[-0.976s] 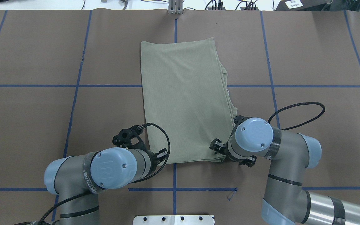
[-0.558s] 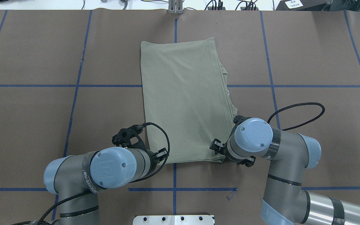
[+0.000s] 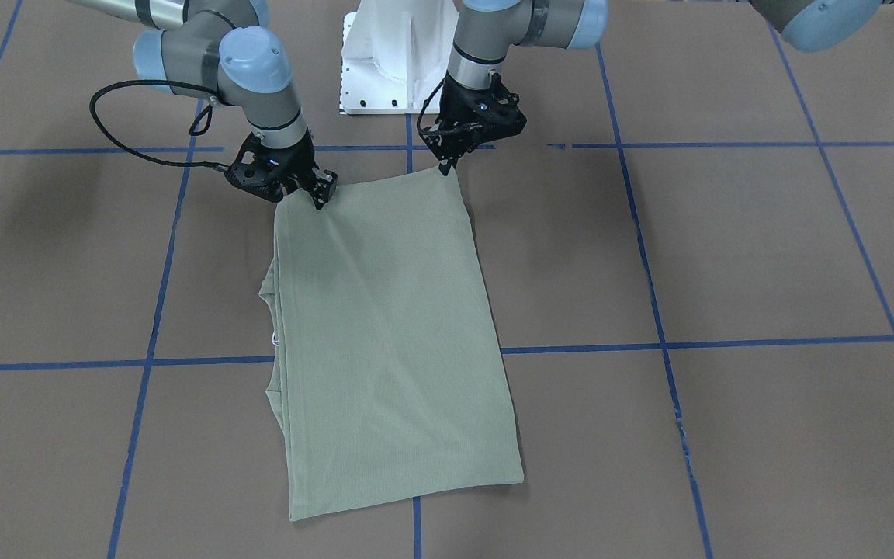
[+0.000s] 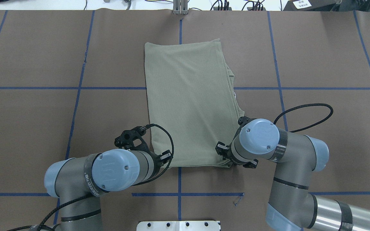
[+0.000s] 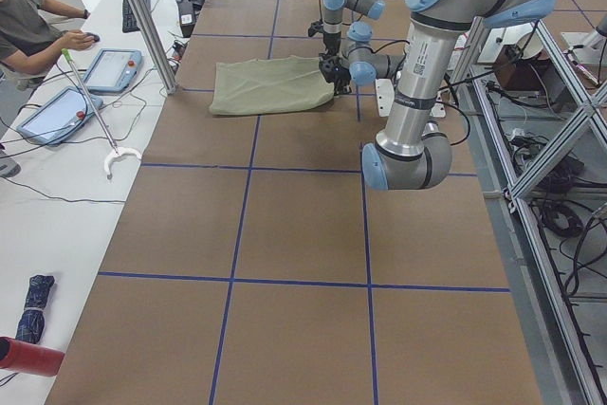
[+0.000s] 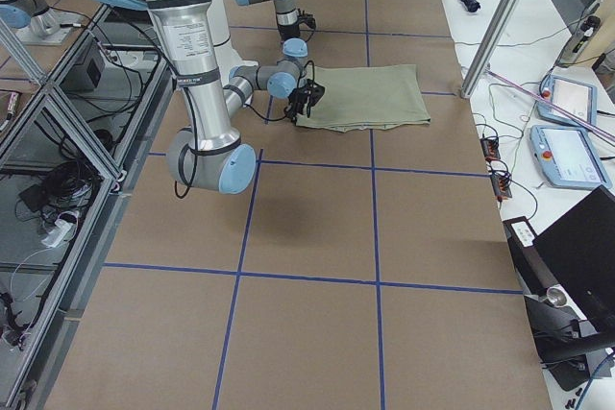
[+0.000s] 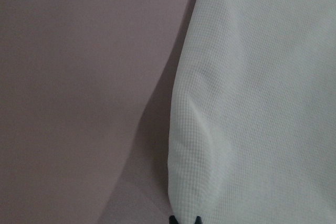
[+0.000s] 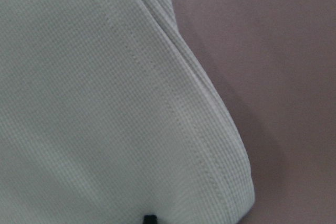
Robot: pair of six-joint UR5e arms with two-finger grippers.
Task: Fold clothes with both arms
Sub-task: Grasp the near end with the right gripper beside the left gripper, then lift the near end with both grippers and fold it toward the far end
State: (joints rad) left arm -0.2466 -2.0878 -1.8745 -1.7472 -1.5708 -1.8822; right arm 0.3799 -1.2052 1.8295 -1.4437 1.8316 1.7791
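Observation:
The clothes are one pale sage-green shirt (image 3: 385, 334), folded into a long rectangle and lying flat across the brown table (image 4: 188, 102). My left gripper (image 3: 445, 168) is shut on the shirt's near corner on the robot's left. In the left wrist view its fingertips (image 7: 184, 219) pinch the fabric (image 7: 262, 103), which rises a little off the table. My right gripper (image 3: 320, 200) is closing on the other near corner. A single fingertip (image 8: 150, 217) shows at the hemmed edge (image 8: 105, 103) in the right wrist view. Layered edges stick out on the shirt's right side.
The white pedestal base (image 3: 385, 70) stands just behind the shirt's near edge. Blue tape lines (image 4: 75, 88) grid the brown table cover. A person (image 5: 28, 26) sits at the far side bench with tablets (image 5: 114, 68). A metal post (image 6: 490, 36) stands near the table's far edge.
Both arms are about where they were, but the right gripper has partly closed. The shirt lies as before.

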